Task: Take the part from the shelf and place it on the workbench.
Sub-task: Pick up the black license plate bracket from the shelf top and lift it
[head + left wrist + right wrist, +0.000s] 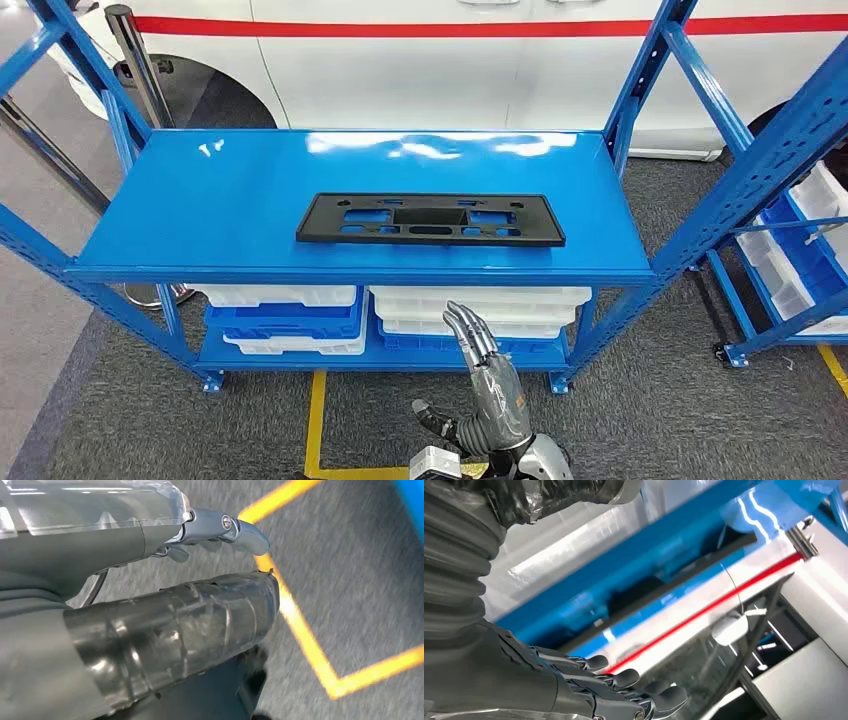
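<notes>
On the shelf [200, 200] the part [430, 220] lies flat, easy to lift, right hand [480, 375] released below it, left hand [165, 625] open and empty.

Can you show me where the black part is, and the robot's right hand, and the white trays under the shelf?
black part [430, 220]: head view, on its flat middle.
right hand [487, 375]: head view, on the back of the hand.
white trays [480, 303]: head view, on the front rim of the right-hand stack.
</notes>
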